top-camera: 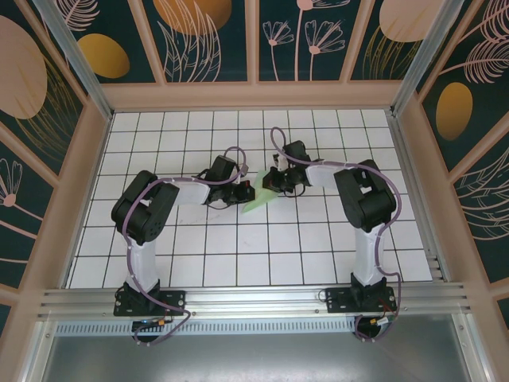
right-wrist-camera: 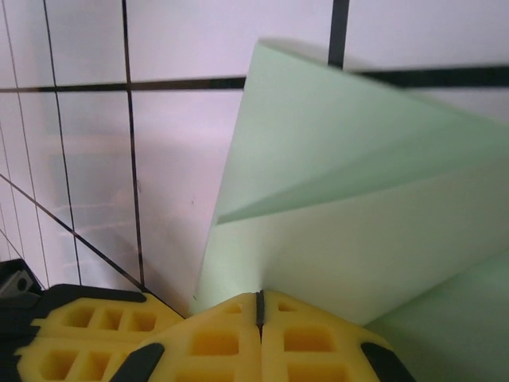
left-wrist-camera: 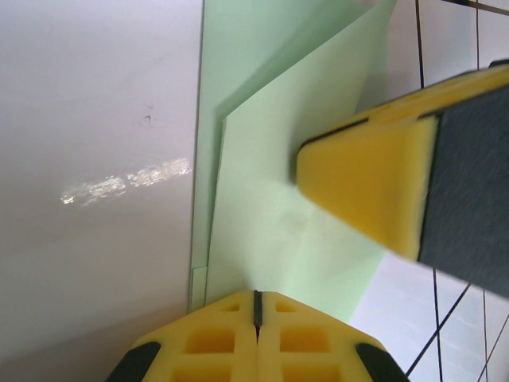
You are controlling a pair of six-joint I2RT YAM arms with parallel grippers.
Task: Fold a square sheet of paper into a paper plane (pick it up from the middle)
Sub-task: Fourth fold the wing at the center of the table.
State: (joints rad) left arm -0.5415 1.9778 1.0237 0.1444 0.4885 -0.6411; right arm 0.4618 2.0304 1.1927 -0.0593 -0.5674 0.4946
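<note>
Top view: both arms meet at frame centre, folded paper (top-camera: 258, 204) between them. Left wrist view: left gripper (left-wrist-camera: 256, 301) at bottom centre, fingers closed, pinching paper edge; layered folds above. Right wrist view: right gripper (right-wrist-camera: 259, 301) also clamped on paper, creased flap above.

Left gripper (left-wrist-camera: 257, 296) (closed) on folded paper (left-wrist-camera: 270, 215)

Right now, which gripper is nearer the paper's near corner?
Left. The left gripper is shut on the paper just beyond that corner, on its left side. The right gripper is shut over the paper's middle, farther from that corner.
</note>
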